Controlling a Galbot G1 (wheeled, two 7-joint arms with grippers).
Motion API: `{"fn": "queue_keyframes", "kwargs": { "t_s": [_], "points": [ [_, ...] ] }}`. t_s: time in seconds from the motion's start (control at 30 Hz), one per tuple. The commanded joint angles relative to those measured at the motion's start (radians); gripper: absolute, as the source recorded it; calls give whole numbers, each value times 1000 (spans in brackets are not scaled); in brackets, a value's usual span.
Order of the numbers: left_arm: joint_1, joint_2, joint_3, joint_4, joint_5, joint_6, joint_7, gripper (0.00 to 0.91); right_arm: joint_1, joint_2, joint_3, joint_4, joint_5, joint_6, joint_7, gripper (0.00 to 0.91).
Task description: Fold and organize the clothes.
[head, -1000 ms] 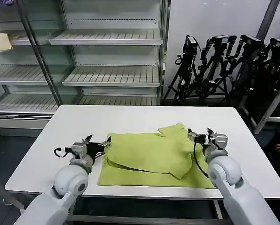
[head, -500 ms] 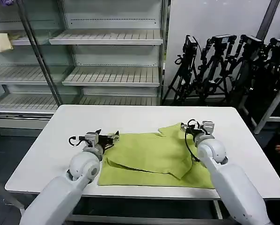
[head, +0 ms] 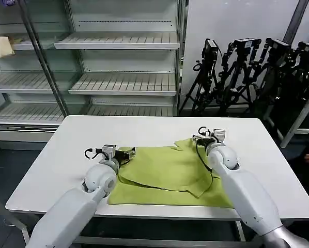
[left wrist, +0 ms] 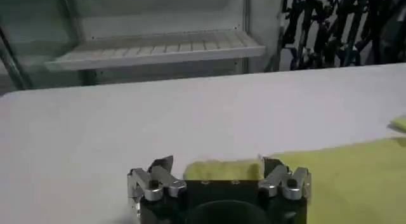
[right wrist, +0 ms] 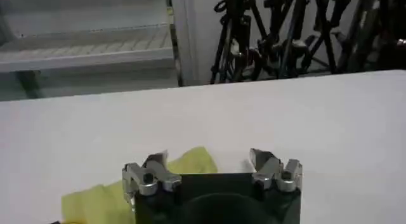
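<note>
The lime T-shirt (head: 167, 173) lay half-folded mid-table (head: 144, 129). Left gripper (head: 127, 153) at its ten-o'clock corner, right gripper (head: 199, 138) at the one-o'clock corner, both spread wide. Best bet: pinch both far corners together, level, for an even fold.

The T-shirt (head: 165, 173) is lime yellow-green and lies flat on the white tabletop (head: 66, 150), toward its near edge. It is partly folded, with one layer lying over another and a slanted fold line across the front. One corner at the far right is bunched up.
</note>
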Motion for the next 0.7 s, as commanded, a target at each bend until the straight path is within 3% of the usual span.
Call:
{"fn": "queue_keyframes", "kwargs": {
  "t_s": [0.03, 0.07, 0.1, 0.13, 0.2, 0.3, 0.7],
  "points": [
    [-29, -12, 18, 61, -66, 0, 1, 907, 32, 24, -21, -85, 12, -1, -9, 867],
    [-30, -13, 17, 64, -70, 0, 2, 887, 33, 26, -23, -90, 16, -1, -13, 615],
    [-31, -16, 17, 66, -71, 0, 1, 484, 33, 27, -23, -90, 19, -1, -14, 343],
    [-30, -17, 16, 67, -74, 0, 1, 322, 33, 27, -23, -94, 21, -1, -15, 202],
    [-27, -16, 16, 67, -80, -1, 2, 111, 33, 30, -25, -99, 28, -1, -19, 0],
    [-25, -16, 15, 68, -90, -1, 3, 40, 28, 29, -26, -93, 29, -1, -24, 0],
    [-16, -14, -1, 59, -104, -2, 9, 40, -2, 21, -21, -32, -1, 21, -34, 0]
  ]
}}
